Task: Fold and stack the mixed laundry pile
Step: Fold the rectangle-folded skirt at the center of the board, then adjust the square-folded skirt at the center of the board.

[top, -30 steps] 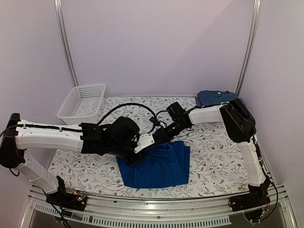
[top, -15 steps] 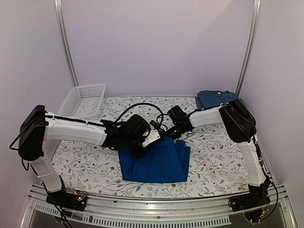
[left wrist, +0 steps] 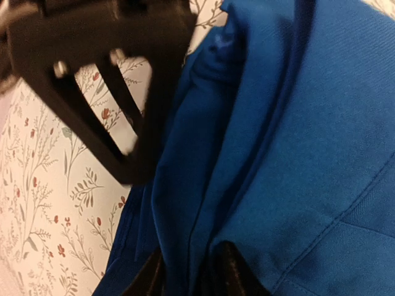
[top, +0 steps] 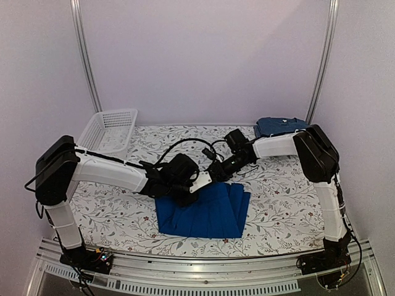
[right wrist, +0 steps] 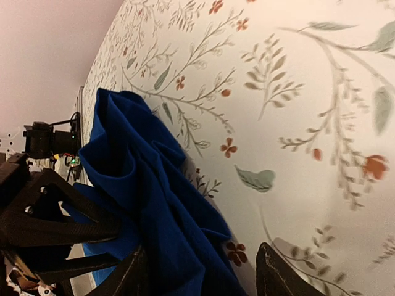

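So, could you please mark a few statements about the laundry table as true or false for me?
1. The royal-blue garment lies on the table, near its front edge. True.
2. The white basket holds a folded shirt. False: no garment shows in it.
3. A dark navy garment sits folded at the far right corner. True.
4. The left gripper and right gripper hang over the basket. False: both are at the royal-blue garment's far edge.

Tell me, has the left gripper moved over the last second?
Yes. The left gripper has slid to the right, farther from the white basket, over the royal-blue garment.
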Available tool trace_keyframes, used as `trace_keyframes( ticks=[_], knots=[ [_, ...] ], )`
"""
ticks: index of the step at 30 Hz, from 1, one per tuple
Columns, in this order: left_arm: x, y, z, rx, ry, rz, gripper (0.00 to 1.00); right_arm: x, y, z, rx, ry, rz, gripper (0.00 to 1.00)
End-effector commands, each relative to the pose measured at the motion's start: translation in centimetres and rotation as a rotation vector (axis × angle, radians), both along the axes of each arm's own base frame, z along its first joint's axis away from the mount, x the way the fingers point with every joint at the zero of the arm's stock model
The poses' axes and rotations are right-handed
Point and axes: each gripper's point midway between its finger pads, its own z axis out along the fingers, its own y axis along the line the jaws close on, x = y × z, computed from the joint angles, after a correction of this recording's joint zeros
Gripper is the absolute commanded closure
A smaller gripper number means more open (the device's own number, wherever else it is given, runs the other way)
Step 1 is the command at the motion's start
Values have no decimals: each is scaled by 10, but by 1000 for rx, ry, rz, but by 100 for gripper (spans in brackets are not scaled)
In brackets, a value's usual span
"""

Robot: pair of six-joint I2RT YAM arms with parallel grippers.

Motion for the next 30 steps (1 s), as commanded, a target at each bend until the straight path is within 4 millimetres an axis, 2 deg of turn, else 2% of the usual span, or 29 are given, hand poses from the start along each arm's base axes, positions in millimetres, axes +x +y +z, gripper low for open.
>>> trace_keyframes(
  ticks=[1, 4, 6, 8, 9, 10, 12, 14, 17, 20, 23, 27, 30],
  knots=[
    [10, 1, 9, -56, -7, 43, 63, 75, -47, 78, 19, -153, -215, 41],
    [20, 2, 43, -147, -15, 105, 51, 93, -76, 106, 18, -200, -298, 39],
    [25, 8, 71, -230, 8, 146, 40, 89, -91, 123, 24, -216, -320, 39],
    [27, 16, 98, -333, 51, 189, 28, 72, -96, 129, 32, -211, -308, 39],
    [26, 22, 108, -382, 89, 206, 27, 60, -97, 129, 45, -194, -288, 39],
    [23, 27, 115, -430, 135, 217, 26, 47, -99, 137, 64, -195, -276, 40],
    [14, 36, 121, -507, 216, 239, 26, 23, -99, 136, 75, -172, -263, 39],
    [2, 46, 118, -564, 290, 262, 26, -4, -95, 135, 73, -161, -232, 39],
    [-17, 57, 100, -607, 408, 292, 26, -38, -87, 122, 46, -130, -186, 38],
    [-27, 64, 83, -630, 468, 333, 26, -63, -84, 95, -14, -98, -162, 38],
    [-31, 63, 72, -654, 508, 344, 26, -74, -85, 75, -45, -73, -164, 38],
    [-27, 58, 55, -648, 536, 363, 26, -80, -85, 53, -106, -58, -172, 39],
    [-22, 51, 45, -643, 555, 364, 29, -80, -83, 45, -125, -62, -167, 41]
  ],
)
